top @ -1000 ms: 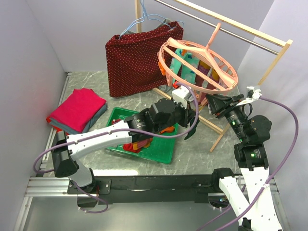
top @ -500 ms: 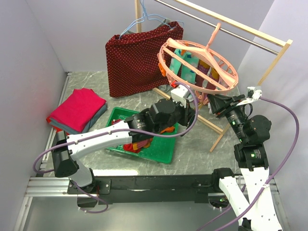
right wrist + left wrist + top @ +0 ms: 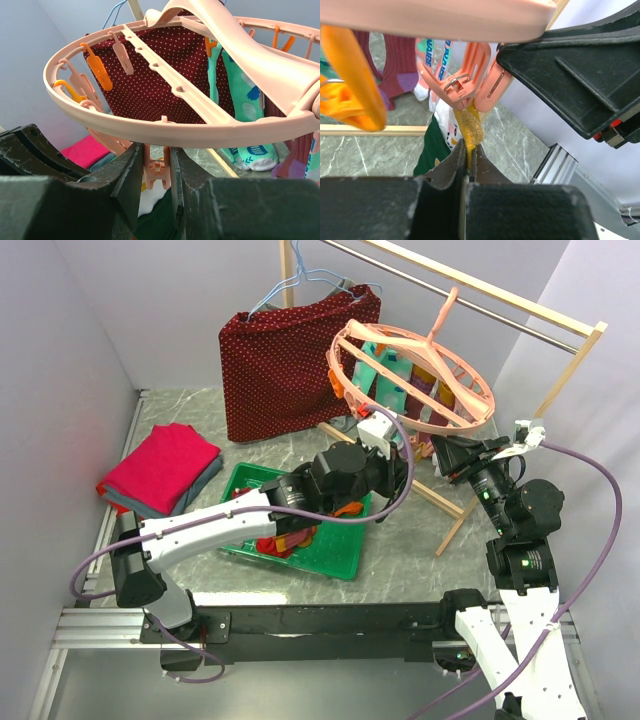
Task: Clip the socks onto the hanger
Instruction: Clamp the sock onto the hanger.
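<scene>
Left tool (image 3: 468,152): clamped onto the sock (image 3: 469,126) (its yellow cuff)
Right tool (image 3: 154,175): squeezing a peg (image 3: 150,161) of the hanger (image 3: 150,131)

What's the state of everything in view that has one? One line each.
left gripper, jaws shut on sock.
sock, yellow cuff raised to the mouth of clip peg.
clip peg, biting the cuff or not: can't tell.
right gripper, jaws shut on clip peg.
hanger, hanging, tilted.
teal socks, clipped, dangling.
tray, holds loose socks.
</scene>
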